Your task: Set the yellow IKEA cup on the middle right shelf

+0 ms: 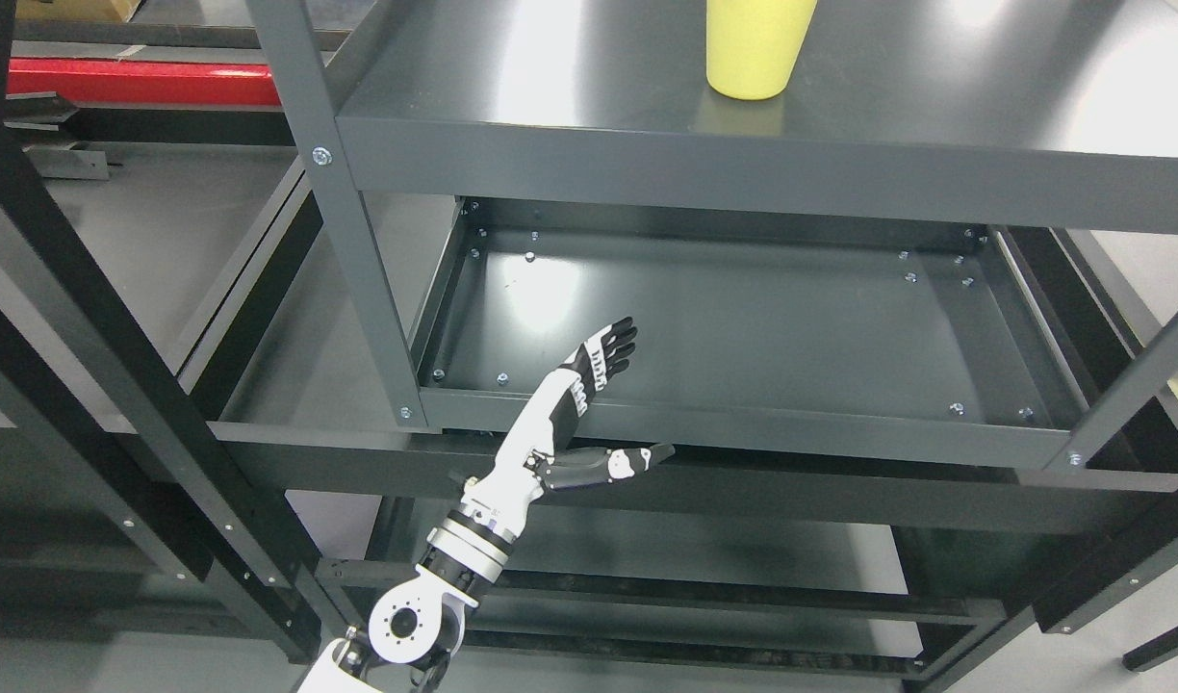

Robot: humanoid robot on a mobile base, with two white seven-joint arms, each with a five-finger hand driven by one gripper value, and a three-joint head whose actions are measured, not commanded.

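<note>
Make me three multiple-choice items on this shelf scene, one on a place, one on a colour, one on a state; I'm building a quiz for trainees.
1. Where does the yellow cup stand?
A. on the upper shelf
B. in the lower tray shelf
C. in the hand

2. What colour is the bar at the upper left?
A. blue
B. red
C. green

3. How is the left hand?
A. clenched on the cup
B. fingers stretched out, holding nothing
C. out of view

Key: 1 A, the cup's base rests on the top board. 2 B, the bar shows red. 3 B, its fingers are straight, with nothing between them.
</note>
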